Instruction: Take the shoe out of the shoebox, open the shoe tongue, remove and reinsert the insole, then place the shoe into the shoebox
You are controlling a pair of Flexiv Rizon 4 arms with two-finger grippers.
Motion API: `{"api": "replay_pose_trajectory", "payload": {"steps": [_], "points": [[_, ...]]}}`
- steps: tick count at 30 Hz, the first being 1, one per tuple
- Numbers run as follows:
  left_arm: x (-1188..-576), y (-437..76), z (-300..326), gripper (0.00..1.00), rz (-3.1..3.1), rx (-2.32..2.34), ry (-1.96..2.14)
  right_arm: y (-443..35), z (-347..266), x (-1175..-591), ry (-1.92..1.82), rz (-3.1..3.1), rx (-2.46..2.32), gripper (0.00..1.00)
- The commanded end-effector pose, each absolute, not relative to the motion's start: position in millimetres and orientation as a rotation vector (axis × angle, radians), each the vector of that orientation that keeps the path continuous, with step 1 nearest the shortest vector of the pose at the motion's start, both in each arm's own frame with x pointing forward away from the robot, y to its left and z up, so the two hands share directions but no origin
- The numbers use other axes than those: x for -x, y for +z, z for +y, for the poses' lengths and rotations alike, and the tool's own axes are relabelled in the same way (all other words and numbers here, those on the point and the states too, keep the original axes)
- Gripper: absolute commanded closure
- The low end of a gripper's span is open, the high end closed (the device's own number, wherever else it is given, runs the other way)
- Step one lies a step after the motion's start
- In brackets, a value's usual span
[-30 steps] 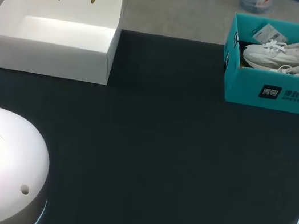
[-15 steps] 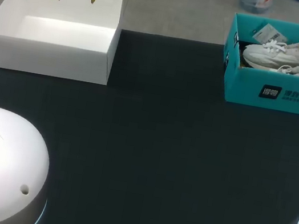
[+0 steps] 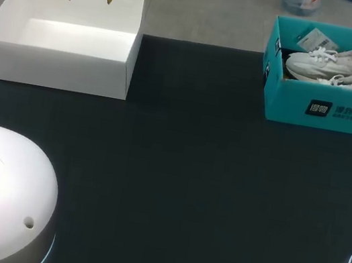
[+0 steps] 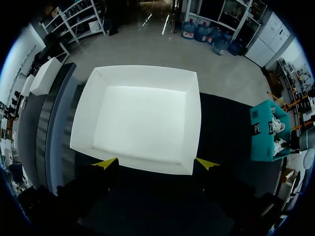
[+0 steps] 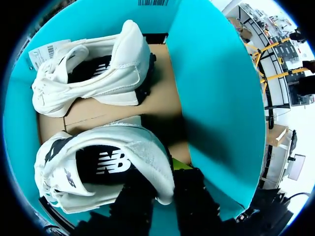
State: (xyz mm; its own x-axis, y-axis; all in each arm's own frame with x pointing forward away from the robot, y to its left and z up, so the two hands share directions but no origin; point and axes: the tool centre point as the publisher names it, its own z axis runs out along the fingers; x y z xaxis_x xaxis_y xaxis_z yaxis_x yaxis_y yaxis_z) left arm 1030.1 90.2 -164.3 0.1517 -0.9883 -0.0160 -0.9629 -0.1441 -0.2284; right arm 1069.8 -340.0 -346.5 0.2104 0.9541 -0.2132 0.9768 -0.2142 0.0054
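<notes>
**A:** Starting at the right claw: it is clamped. Its dark fingers pinch the padded heel of a white sneaker, one inside the collar and one behind it.

**B:** And that sneaker sits inside the teal cardboard shoebox, heel at the claw, toe pointing away along the box. You can see a black lining, a rounded heel and soft matte panels.

**A:** Just beyond it lies a second white sneaker, the same shape, with its heel toward the same end. A strip of the plain brown cardboard floor shows between the two.

**B:** There is a white paper tag up by the far shoe's toe. The box walls are smooth and flat and rise high around both shoes.

**A:** In the head view, that shoebox stands at the far right of the dark matte table, with the right arm barely inside the view's edge.

**B:** Now the left claw. Its fingers are spread wide with nothing between them, and the yellow tips are bright.

**A:** It hangs above an open white rectangular box with thin straight walls and a smooth bare inside. From the wrist, the tips line up with the box's nearer wall.

**B:** That white box stands at the table's far left, well apart from the teal one.
</notes>
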Motion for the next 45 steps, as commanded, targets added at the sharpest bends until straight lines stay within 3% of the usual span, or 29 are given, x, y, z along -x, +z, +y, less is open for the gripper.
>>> {"api": "replay_pose_trajectory", "payload": {"steps": [1,23,34,45], "points": [[-1028.8,-164.2,90.5,0.0,1.922,2.235,-0.206,-321.1,-339.7,-1065.6,-0.266,1.847,-2.343,1.0],[-1028.8,-164.2,90.5,0.0,1.922,2.235,-0.206,-157.4,-344.8,-1052.2,-0.245,1.578,-2.359,1.0],[-1028.8,-164.2,90.5,0.0,1.922,2.235,-0.206,-127.5,-320.2,-1037.7,-0.138,1.586,-2.336,1.0],[-1028.8,-164.2,90.5,0.0,1.922,2.235,-0.206,-127.5,-320.2,-1037.7,-0.138,1.586,-2.336,1.0]]}}
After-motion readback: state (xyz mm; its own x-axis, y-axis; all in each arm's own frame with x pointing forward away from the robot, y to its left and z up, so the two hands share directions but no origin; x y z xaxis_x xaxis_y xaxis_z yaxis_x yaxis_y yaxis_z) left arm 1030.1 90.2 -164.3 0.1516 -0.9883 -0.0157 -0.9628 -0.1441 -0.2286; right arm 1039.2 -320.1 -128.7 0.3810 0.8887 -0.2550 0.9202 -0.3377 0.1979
